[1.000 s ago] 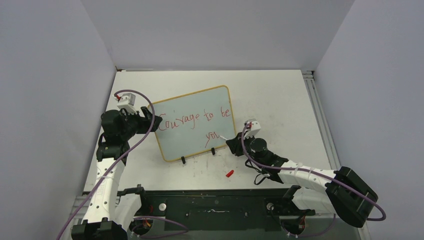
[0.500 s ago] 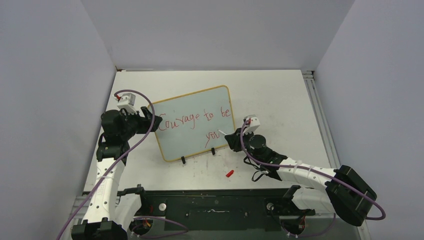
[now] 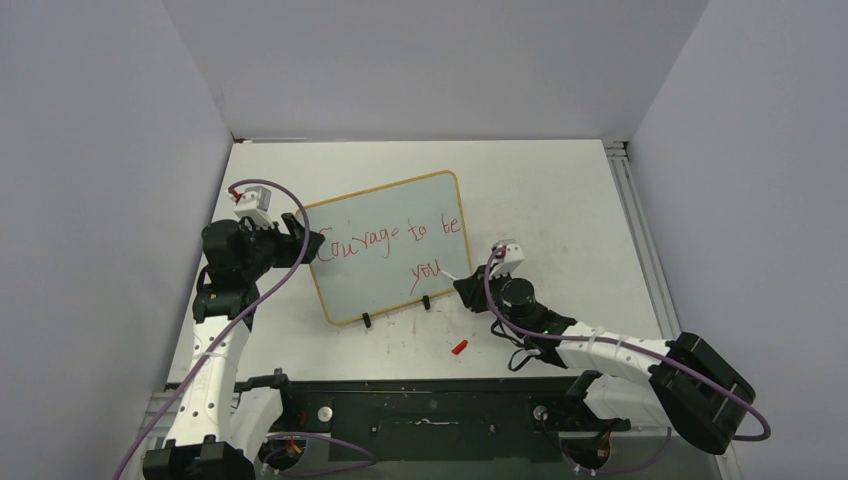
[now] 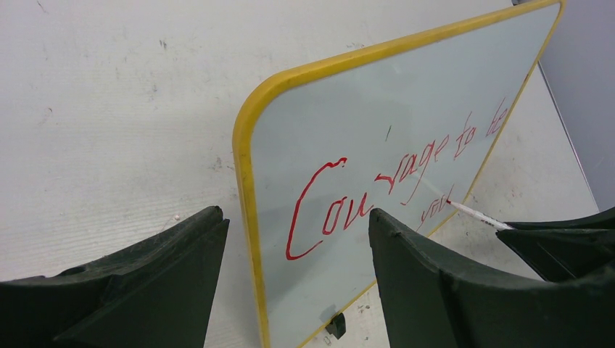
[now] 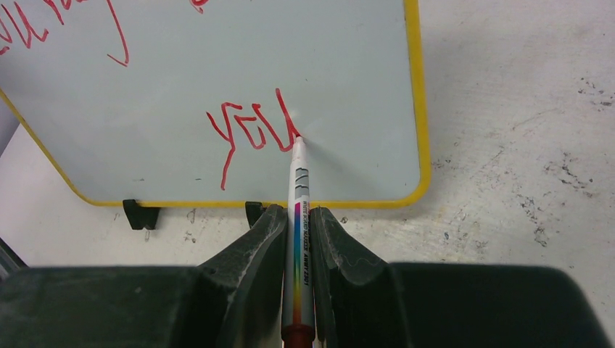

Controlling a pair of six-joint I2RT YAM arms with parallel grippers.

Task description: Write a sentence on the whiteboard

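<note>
The left arm (image 3: 205,370) goes up the left side, then bends in toward the right. The left gripper (image 3: 305,240) has its two fingers wide apart. The right arm (image 3: 610,350) lies low and reaches from the near right toward the middle. The right gripper (image 5: 297,210) squeezes tight on a pen (image 5: 298,181).

The top view looks down from high behind, while both wrist views closely face the whiteboard (image 3: 360,285) from opposite sides.

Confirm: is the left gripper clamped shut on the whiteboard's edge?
No, the left gripper hovers over the whiteboard with its jaws standing far wider than the thin yellow edge below them.
</note>
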